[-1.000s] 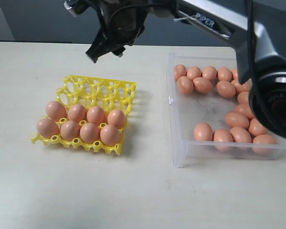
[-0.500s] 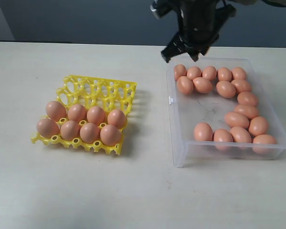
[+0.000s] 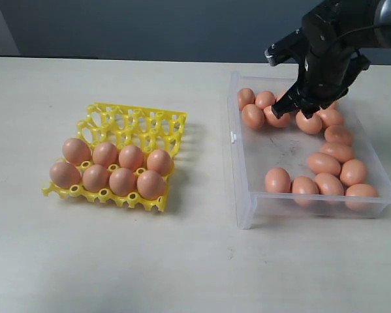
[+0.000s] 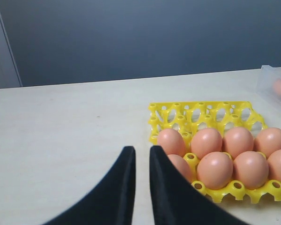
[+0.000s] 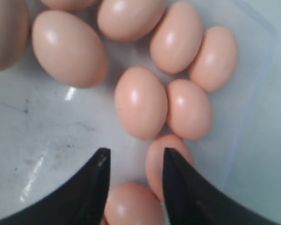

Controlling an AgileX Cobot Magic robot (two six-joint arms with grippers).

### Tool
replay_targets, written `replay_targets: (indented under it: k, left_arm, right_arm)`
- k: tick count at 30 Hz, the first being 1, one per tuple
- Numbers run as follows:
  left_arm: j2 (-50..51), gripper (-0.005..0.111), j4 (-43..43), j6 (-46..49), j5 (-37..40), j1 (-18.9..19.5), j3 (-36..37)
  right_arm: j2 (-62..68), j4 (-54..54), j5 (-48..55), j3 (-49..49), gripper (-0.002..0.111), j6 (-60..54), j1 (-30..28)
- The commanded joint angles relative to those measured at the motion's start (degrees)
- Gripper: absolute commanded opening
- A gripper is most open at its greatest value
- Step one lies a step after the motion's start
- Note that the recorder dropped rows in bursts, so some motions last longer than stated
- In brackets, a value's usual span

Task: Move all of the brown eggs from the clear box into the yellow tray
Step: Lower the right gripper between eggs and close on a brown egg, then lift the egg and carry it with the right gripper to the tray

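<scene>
The yellow tray (image 3: 138, 122) holds several brown eggs (image 3: 122, 180) in its two near rows; its far cups are bare. More brown eggs (image 3: 324, 163) lie along the far and right sides of the clear box (image 3: 246, 195). My right gripper (image 3: 292, 104) hangs open low over the box's far row. In the right wrist view the right gripper (image 5: 134, 157) has one egg (image 5: 133, 206) lying between its fingers, untouched. My left gripper (image 4: 141, 152) is nearly shut and empty, held up off the table.
The box has a small white clip (image 3: 233, 137) on the wall facing the tray. A strip of table separates the tray from the box. A corner of the box (image 4: 271, 84) shows at the edge of the left wrist view.
My right arm has swung from above the tray's far side across to the clear box and come down onto its far row of eggs. The eggs have not moved.
</scene>
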Motion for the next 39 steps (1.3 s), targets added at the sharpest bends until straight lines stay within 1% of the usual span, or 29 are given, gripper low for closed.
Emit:
replay_targets:
  k: [1,6,11,14,19,23,24,26,27,28,31,33,35,39]
  left_arm:
    - [0.36,0.012,0.11,-0.05,-0.35,-0.10,0.29]
    - [0.36,0.012,0.11,-0.05,-0.35,-0.10,0.29]
    - [0.36,0.012,0.11,-0.05,-0.35,-0.10,0.29]
    - [0.36,0.012,0.11,-0.05,-0.35,-0.10,0.29]
    - [0.36,0.012,0.11,-0.05,-0.35,-0.10,0.29]
    - [0.36,0.012,0.11,-0.05,-0.35,-0.10,0.29]
    - [0.36,0.012,0.11,-0.05,-0.35,-0.10,0.29]
    - [0.36,0.012,0.11,-0.05,-0.35,-0.10,0.29]
    - [0.36,0.012,0.11,-0.05,-0.35,-0.10,0.29]
    - [0.36,0.012,0.11,-0.05,-0.35,-0.10,0.29]
    - [0.36,0.012,0.11,-0.05,-0.35,-0.10,0.29]
    - [0.36,0.012,0.11,-0.05,-0.35,-0.10,0.29]
    - [0.36,0.012,0.11,-0.05,-0.35,-0.10,0.29]
    - [0.36,0.012,0.11,-0.05,-0.35,-0.10,0.29]
  right_arm:
    - [0.61,-1.12,-6.90,0.67,0.055,-1.38,-0.46]
    - [3.93,-2.57,-7.60,0.67,0.051,-1.38,-0.46]
    - [7.13,-3.25,-7.57,0.56,0.051,-1.21,-0.95]
    - [8.06,-3.78,-8.15,0.56,0.051,-0.62,-2.16]
    - [8.31,-3.28,-10.99,0.56,0.051,-0.57,-6.72]
    - [9.71,1.28,-14.09,0.56,0.051,-1.04,-6.83]
    - [10.87,1.39,-13.52,0.56,0.050,-1.04,-6.83]
    - [11.91,1.24,-13.28,0.56,0.028,-0.93,-6.83]
    - [11.81,1.24,-13.71,0.56,0.012,-0.93,-6.73]
    - [11.54,1.24,-13.71,0.56,0.000,-0.93,-6.63]
    - [9.06,3.75,-12.27,0.56,0.001,-0.30,-6.63]
    - [5.45,10.25,-11.63,0.56,0.001,-0.30,-6.63]
    - [3.35,13.31,-11.63,0.56,0.001,-0.30,-6.20]
    - [-1.86,14.65,-11.79,0.56,0.001,-0.30,-2.10]
